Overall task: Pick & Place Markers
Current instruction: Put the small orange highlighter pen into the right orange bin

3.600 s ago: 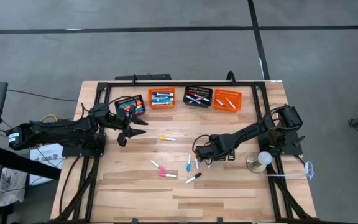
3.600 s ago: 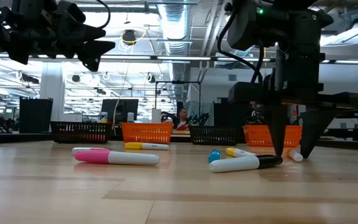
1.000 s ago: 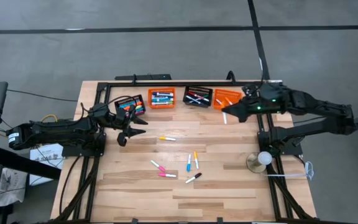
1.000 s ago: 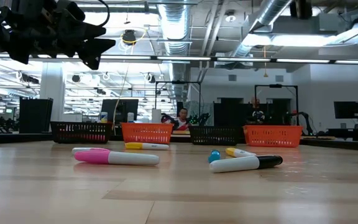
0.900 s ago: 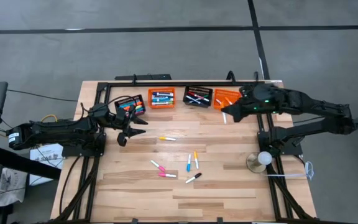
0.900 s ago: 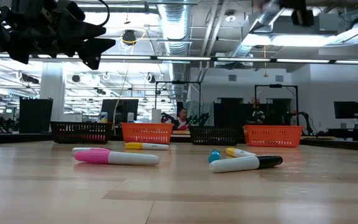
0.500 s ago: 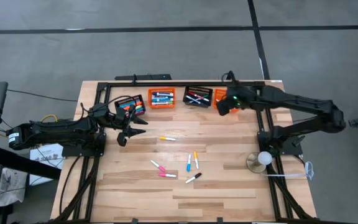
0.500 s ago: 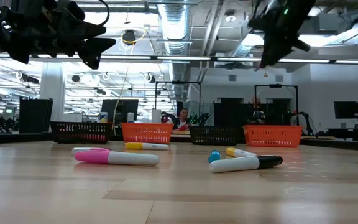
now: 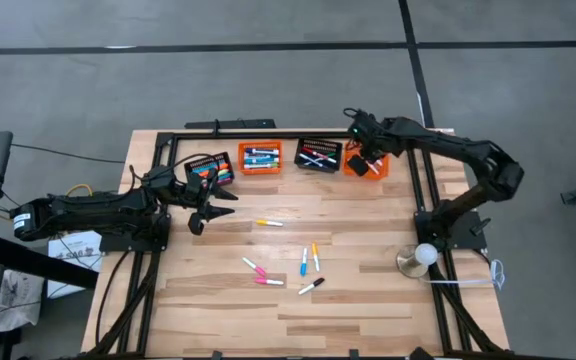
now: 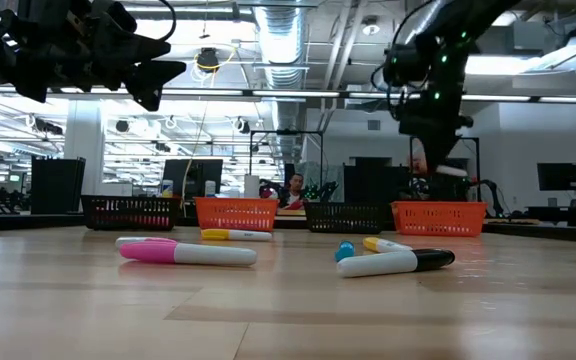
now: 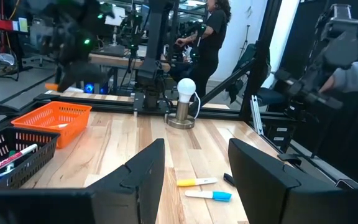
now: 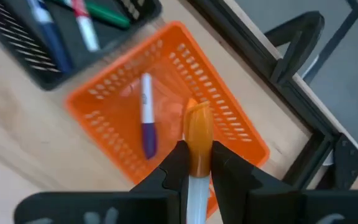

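Orange-capped marker (image 12: 197, 140) pinched between the pressed fingers of the right pincer (image 12: 197, 163), cap end leading, white barrel running back between the fingers. Hanging directly over the orange basket (image 12: 107, 93) at the far right of the basket row, not yet inside. Long axis of the held marker roughly parallel to the purple-capped marker (image 12: 147, 118) already lying on the basket floor, just beside it from the wrist camera's angle. So: straight down is the way to go, basket below the pincer, no sideways travel apparently needed. Probable step: release over the basket. Main risk judged: marker striking the slatted rim and bouncing out onto the tabletop.

From above, right pincer (image 9: 365, 158) reaching across the back edge, over that same orange basket (image 9: 380, 166). Next to it a black basket (image 9: 317, 155) with markers inside, then another orange one (image 9: 260, 157), then a black one (image 9: 208, 167) near the left arm.

Farther out, loose markers waiting on the tabletop (image 9: 368, 300): a yellow one (image 9: 269, 222) near the middle, a blue one (image 9: 303, 262) and an orange one (image 9: 316, 256) side by side, two pink ones (image 9: 255, 267), a black-and-white one (image 9: 311, 286) toward the front.

Left pincer (image 9: 214, 208) hovering near the left-hand black basket, fingers (image 11: 143, 169) spread with nothing between them, waiting. Closer than the right arm to the yellow marker (image 11: 196, 182).
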You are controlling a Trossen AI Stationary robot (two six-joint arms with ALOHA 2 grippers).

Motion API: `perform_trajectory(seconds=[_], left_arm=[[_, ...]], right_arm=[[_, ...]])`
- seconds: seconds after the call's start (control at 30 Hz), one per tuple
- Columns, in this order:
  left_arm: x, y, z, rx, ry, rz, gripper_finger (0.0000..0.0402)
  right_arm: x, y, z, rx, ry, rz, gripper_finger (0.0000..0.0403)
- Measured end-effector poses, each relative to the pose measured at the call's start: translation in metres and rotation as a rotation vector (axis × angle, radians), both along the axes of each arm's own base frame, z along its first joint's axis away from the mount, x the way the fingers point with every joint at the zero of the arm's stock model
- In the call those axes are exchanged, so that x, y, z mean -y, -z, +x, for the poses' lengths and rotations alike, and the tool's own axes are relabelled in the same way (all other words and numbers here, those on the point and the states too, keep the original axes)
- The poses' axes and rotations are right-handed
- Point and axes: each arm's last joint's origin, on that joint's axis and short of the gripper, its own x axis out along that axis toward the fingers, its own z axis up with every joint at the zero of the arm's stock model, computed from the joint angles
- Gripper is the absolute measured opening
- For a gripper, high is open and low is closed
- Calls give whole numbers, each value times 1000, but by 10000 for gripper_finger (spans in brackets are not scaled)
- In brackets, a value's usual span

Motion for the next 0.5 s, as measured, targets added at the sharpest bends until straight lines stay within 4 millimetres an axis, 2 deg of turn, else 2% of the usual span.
perform_trajectory(seconds=[0.23, 0.5], left_arm=[[-1, 0, 0, 1, -20, -1, 177], [-3, 0, 0, 0, -122, -19, 177]], right_arm=[[22, 22, 3, -76, -62, 24, 49], [32, 48, 12, -152, -118, 70, 50]])
